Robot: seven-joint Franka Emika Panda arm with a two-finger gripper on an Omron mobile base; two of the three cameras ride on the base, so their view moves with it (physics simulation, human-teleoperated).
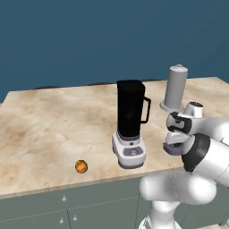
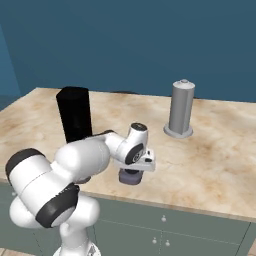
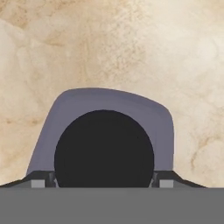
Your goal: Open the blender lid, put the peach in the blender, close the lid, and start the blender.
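The blender [image 1: 130, 112] stands near the counter's front edge, its black jar open on top; the jar [image 2: 75, 117] also rises behind my arm. To the right of its base, my gripper [image 1: 173, 142] points down, shut on the black knob of the blender lid [image 1: 171, 149]. The lid [image 2: 130, 177] sits low at the marble by the front edge; whether it touches I cannot tell. In the hand view the grey lid [image 3: 109, 103] lies below, its round knob between my fingertips [image 3: 162, 180]. The peach [image 1: 81, 167] rests on the counter, front left of the blender.
A plain grey cylinder [image 1: 175, 87] with a round foot stands behind the gripper, to the right of the blender; it also shows at the back [image 2: 181, 107]. The marble counter [image 1: 44, 129] drops off at its front edge above grey cabinet doors [image 2: 165, 230].
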